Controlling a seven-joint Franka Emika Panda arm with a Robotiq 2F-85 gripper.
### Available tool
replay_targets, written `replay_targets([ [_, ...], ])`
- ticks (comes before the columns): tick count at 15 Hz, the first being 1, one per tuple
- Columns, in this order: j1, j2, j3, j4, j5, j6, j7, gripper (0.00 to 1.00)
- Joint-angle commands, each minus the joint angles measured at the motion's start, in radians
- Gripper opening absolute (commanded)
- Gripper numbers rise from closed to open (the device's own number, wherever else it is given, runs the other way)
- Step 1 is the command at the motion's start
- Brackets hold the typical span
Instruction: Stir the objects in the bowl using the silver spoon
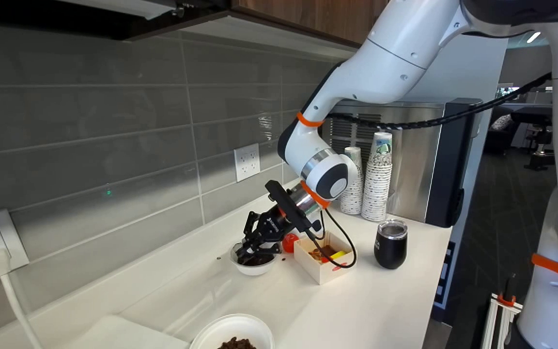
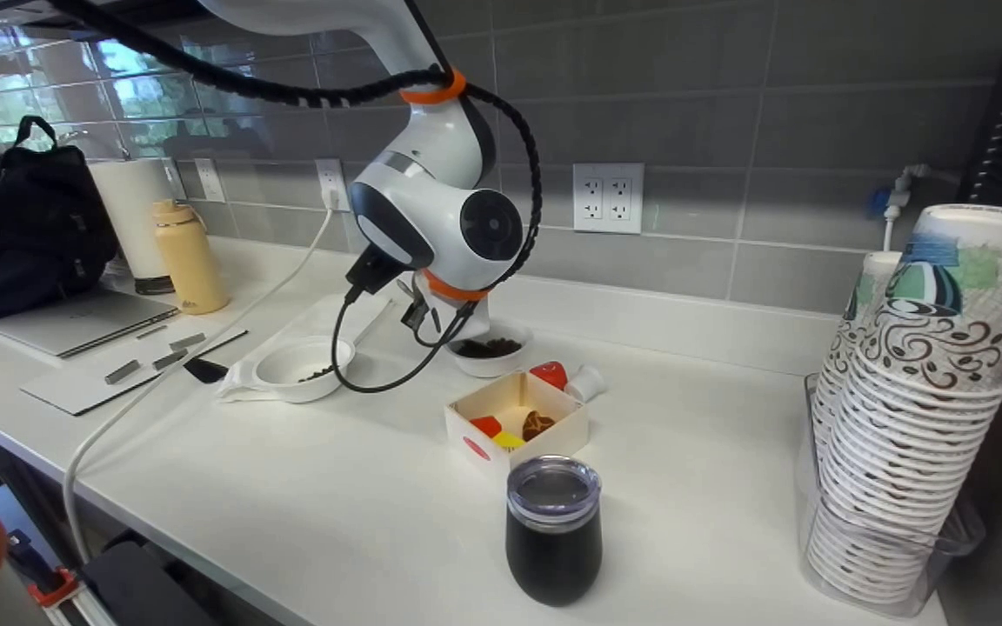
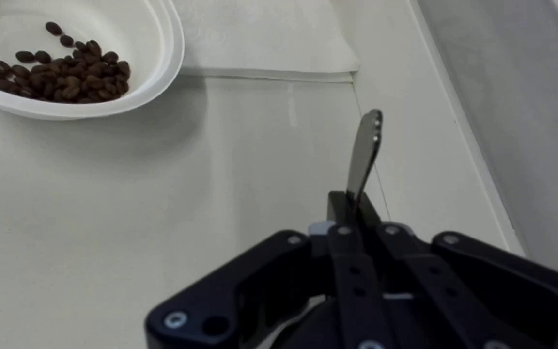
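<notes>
The small white bowl [image 1: 254, 270] stands on the counter near the wall and also shows in an exterior view [image 2: 488, 365]. The objects, dark bits [image 2: 488, 348], lie inside it; they also show in an exterior view [image 1: 259, 260]. My gripper [image 1: 247, 253] is low at the bowl, tilted, with its fingers over the rim. In the wrist view, its jaws [image 3: 354, 206] are shut on the silver spoon [image 3: 365, 150], whose handle end sticks out past the fingertips. The spoon's lower part is hidden behind the gripper, and the small bowl is out of the wrist view.
A wider white dish [image 3: 162, 72] with brown beans stands nearby. A box [image 2: 510, 409] with yellow and red pieces and a red object [image 2: 551, 374] are beside the bowl. A black tumbler [image 1: 390, 245] and cup stacks [image 1: 377, 179] stand farther off. The tiled wall [image 1: 153, 194] runs close behind.
</notes>
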Motion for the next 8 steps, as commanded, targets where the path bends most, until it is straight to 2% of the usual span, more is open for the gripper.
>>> replay_targets([
  [1, 0.003, -0.017, -0.002, -0.007, -0.026, 0.065, 0.059, 0.01],
  [8, 0.008, -0.044, 0.003, -0.011, -0.071, 0.154, 0.132, 0.01],
])
